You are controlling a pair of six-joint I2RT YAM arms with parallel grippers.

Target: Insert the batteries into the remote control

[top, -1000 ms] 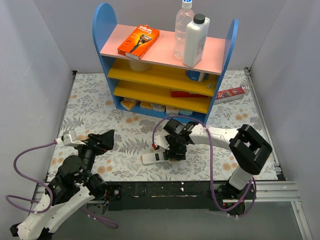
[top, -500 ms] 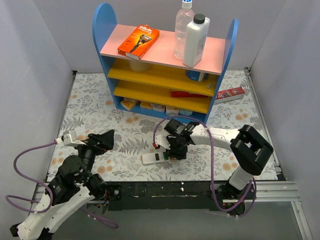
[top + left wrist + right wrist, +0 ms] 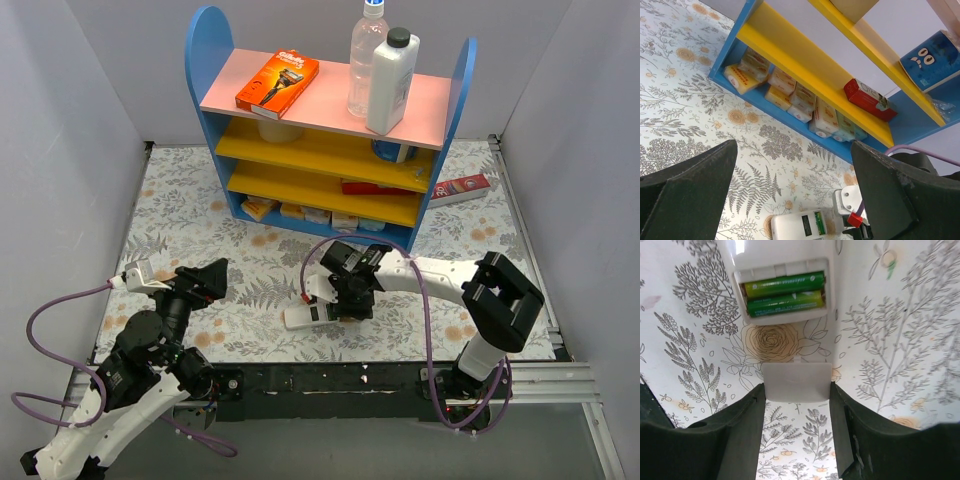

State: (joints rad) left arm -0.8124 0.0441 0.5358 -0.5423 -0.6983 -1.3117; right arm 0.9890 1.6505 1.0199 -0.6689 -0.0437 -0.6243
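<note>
The white remote control [image 3: 303, 317] lies face down on the floral table, near the front middle. Its end compartment is open and two green batteries [image 3: 784, 292] lie side by side inside it. My right gripper [image 3: 346, 300] stands right next to that open end, shut on a small loose white plastic piece [image 3: 797, 382] held flat between its fingers, a short gap from the compartment. My left gripper [image 3: 205, 281] is open and empty at the front left, well apart. The left wrist view shows the remote [image 3: 797, 227] and a green battery [image 3: 818, 223].
A blue shelf unit [image 3: 330, 150] with yellow shelves stands at the back, with an orange box [image 3: 277, 83] and two bottles [image 3: 380, 70] on top. A red-and-white carton [image 3: 460, 186] lies at the back right. Small packs [image 3: 790, 95] line the bottom shelf.
My right gripper has shifted slightly left toward the remote's open end with the white piece in it. The left arm has not moved.
</note>
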